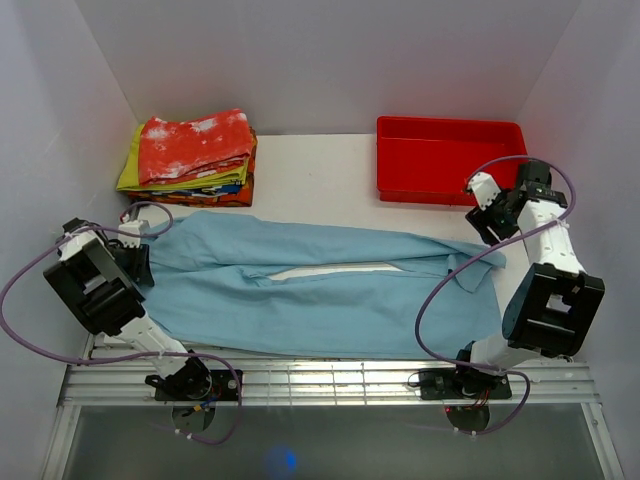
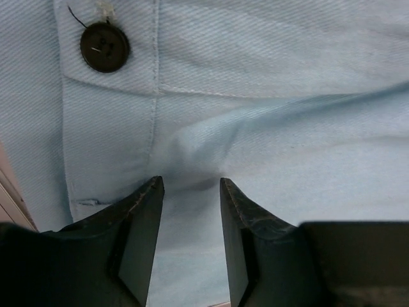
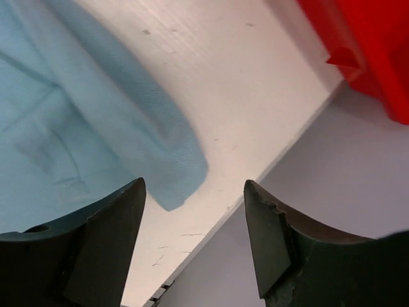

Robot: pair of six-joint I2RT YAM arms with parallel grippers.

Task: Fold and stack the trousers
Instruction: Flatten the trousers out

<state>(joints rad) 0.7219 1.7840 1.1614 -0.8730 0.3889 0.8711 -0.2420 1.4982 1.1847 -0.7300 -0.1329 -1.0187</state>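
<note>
While light sky-blue soft fabric trousers [image 1: 320, 290] lie flat across white table [image 1: 330, 170], long axis left-right, waist left, leg ends right: left gripper [image 2: 190, 182] fingers half parted over waist cloth near black round button [image 2: 104, 47], nothing pinched; right gripper [image 3: 195, 185] spread wide, empty, leg-end corner beside one finger.

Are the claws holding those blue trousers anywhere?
No, nothing is held. The left gripper is open over the trousers by the button; the right gripper is open at their other end.
</note>
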